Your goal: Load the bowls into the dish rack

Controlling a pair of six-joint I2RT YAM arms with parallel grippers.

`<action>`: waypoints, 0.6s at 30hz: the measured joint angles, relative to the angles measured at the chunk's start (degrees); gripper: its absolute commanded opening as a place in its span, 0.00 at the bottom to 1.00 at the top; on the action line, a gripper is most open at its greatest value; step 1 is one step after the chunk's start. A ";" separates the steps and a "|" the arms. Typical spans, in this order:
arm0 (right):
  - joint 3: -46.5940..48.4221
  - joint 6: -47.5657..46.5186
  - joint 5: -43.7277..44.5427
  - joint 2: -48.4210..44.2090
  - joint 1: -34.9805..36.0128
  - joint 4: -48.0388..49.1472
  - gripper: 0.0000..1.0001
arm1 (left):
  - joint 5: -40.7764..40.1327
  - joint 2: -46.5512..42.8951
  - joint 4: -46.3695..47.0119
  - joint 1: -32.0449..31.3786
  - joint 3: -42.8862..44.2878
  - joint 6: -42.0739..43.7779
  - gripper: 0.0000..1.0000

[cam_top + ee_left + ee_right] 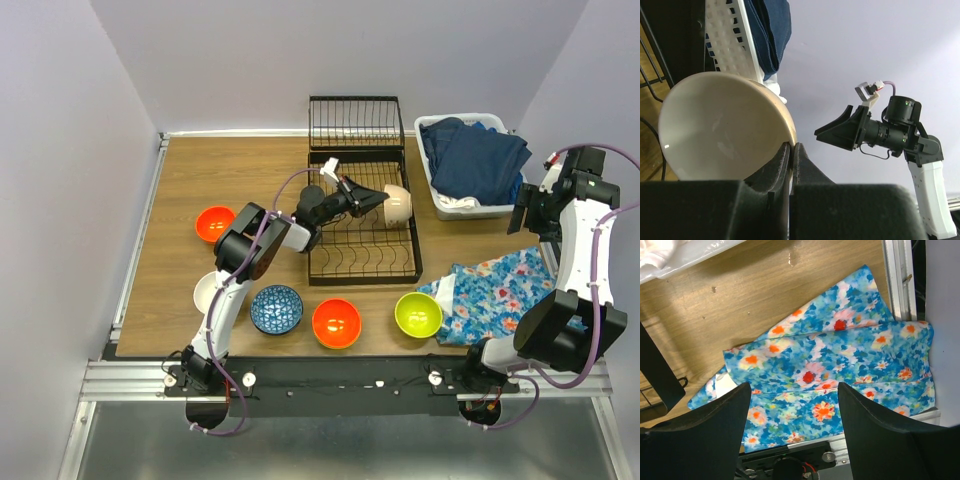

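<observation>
The black wire dish rack (pixel 362 240) lies mid-table, its taller basket end (pixel 356 122) at the back. My left gripper (pixel 378 200) is shut on the rim of a cream bowl (pixel 399 203) and holds it on edge over the rack's slotted part. In the left wrist view the jaws (pixel 791 150) pinch the bowl's (pixel 720 132) rim. On the table lie two orange bowls (pixel 214 223) (pixel 336 322), a white bowl (pixel 206 292), a blue patterned bowl (pixel 276 308) and a lime green bowl (pixel 418 314). My right gripper (pixel 522 212) (pixel 794 390) is open and empty above a floral cloth (pixel 830 360).
A white laundry tub (pixel 440 200) with dark blue clothes stands at the back right, beside the rack. The floral cloth (pixel 495 290) lies at the front right, next to the lime green bowl. The table's metal rail (pixel 897 280) runs along the cloth's edge.
</observation>
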 measured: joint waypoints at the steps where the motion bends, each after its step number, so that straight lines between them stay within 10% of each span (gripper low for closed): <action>1: 0.00 0.00 0.02 0.00 0.00 0.00 0.78 | -0.02 -0.02 -0.13 0.00 0.04 0.04 0.00; 18: 0.00 0.00 0.02 1.31 0.00 0.00 0.78 | 0.92 -0.04 -0.61 0.63 0.07 3.02 0.07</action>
